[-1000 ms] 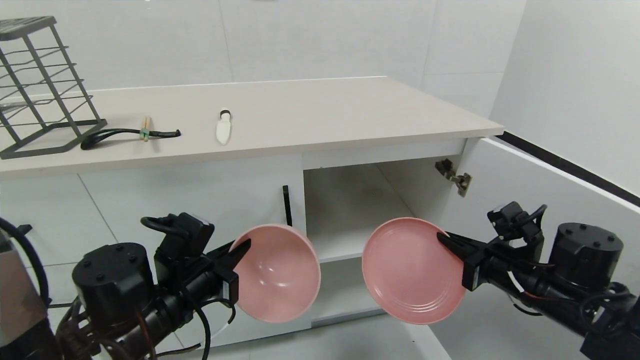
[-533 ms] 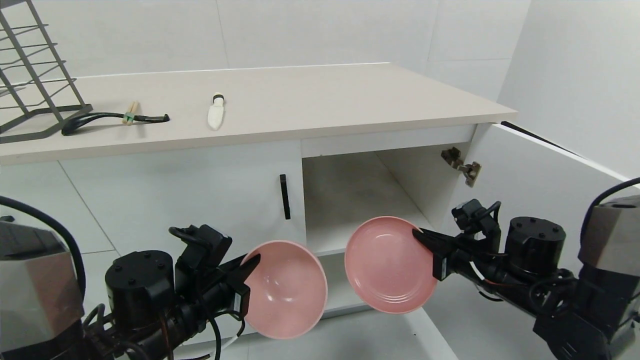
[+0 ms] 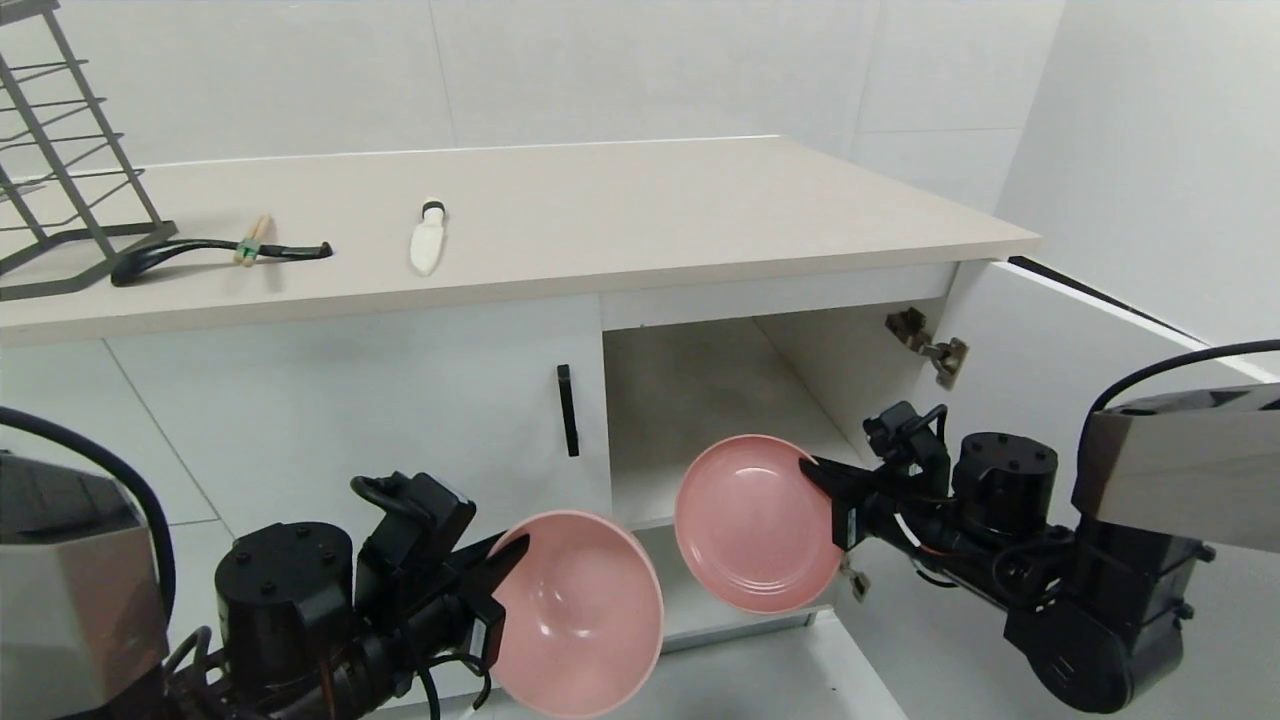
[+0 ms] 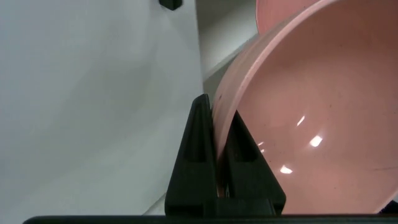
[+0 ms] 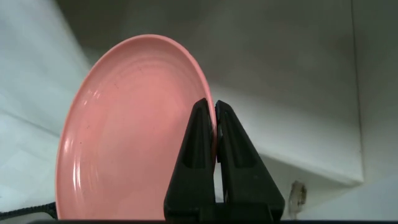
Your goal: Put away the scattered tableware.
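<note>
My left gripper (image 3: 495, 575) is shut on the rim of a pink bowl (image 3: 580, 615), held on edge low in front of the closed left cabinet door (image 3: 350, 420). In the left wrist view the fingers (image 4: 200, 137) pinch the bowl (image 4: 311, 124) wall. My right gripper (image 3: 815, 480) is shut on the rim of a pink plate (image 3: 750, 520), held upright before the open cabinet compartment (image 3: 700, 400). The right wrist view has the plate (image 5: 130, 124) clamped between the fingers (image 5: 199, 137). On the countertop (image 3: 650, 210) lie a black ladle (image 3: 200, 250), a small wooden piece (image 3: 250, 242) and a white knife (image 3: 426, 242).
A dark wire rack (image 3: 55, 150) stands at the counter's far left. The right cabinet door (image 3: 1080, 340) is swung open toward me, with a hinge (image 3: 930, 345) on the inner wall. A shelf (image 3: 720, 470) divides the open compartment. A black handle (image 3: 567, 410) is on the closed door.
The head view has shifted. Both arms with bowl and plate sit lower and nearer the cabinet; the plate has moved left toward the open compartment, and the bowl has dropped.
</note>
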